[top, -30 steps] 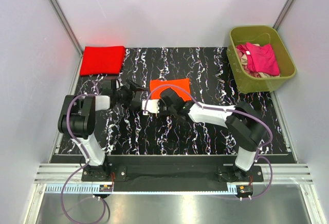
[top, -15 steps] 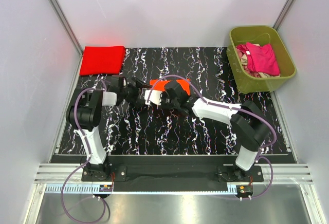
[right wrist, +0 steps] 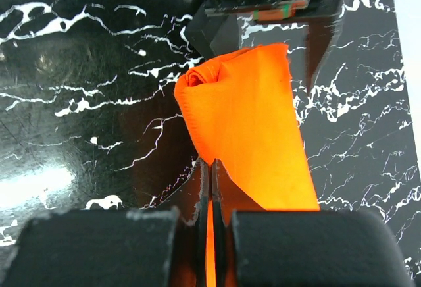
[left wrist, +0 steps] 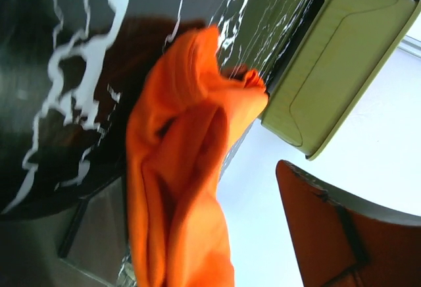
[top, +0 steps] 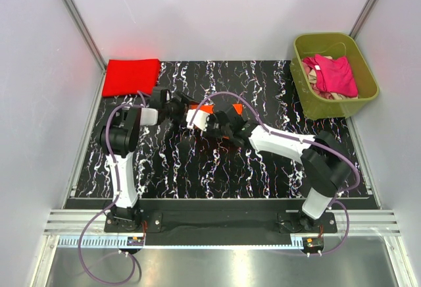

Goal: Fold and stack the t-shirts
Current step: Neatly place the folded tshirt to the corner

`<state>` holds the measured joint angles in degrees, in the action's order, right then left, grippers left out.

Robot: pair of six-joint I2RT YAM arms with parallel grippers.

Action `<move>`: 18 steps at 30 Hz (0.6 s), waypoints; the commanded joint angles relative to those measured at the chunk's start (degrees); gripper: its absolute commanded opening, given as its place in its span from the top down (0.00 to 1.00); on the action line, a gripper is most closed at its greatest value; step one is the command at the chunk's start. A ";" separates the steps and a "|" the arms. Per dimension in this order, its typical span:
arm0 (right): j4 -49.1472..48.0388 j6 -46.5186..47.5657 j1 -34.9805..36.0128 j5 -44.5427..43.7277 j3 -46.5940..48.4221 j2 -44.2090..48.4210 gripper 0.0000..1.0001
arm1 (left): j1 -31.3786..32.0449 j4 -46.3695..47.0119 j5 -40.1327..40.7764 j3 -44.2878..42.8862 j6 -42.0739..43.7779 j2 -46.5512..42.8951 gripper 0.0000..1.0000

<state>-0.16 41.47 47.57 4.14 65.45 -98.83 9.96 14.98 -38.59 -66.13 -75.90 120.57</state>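
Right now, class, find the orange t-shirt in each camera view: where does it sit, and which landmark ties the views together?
Top external: orange t-shirt at mid-table, only small patches showing.
Left wrist: orange t-shirt in the centre, a bunched fold running to the bottom edge.
Right wrist: orange t-shirt in the centre, rising from the bottom edge.
Shared landmark: the black marbled tabletop beneath it in all three.

We see the left arm and right arm alike: white link shells, black joints, purple cables looping down to black bolted bases. On the right gripper, black finger mounts are scuffed pale along their edges.
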 commanded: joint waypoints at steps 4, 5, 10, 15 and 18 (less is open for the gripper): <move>-2.12 -2.80 -0.20 1.04 1.00 4.25 1.00 | -0.11 -2.50 0.10 -3.38 3.46 3.44 0.33; -2.12 -3.06 -0.20 0.87 0.73 4.78 1.00 | -0.20 -2.94 -0.08 -3.83 4.35 3.53 0.49; -1.42 -8.32 -0.20 -0.10 -2.51 8.38 0.66 | -0.38 -5.13 -1.84 -6.89 10.74 3.18 0.90; 5.42 -13.78 -0.20 -3.78 -6.20 15.93 0.38 | -0.46 -17.14 1.49 -10.94 24.26 0.03 1.00; 8.93 -16.77 -0.20 -8.00 -9.71 21.72 0.30 | -0.38 -25.93 5.43 -14.55 33.75 -2.52 1.00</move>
<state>4.32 29.98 47.55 1.02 58.39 -83.64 9.80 -1.10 -37.34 -76.62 -55.35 123.79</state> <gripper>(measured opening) 0.693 0.072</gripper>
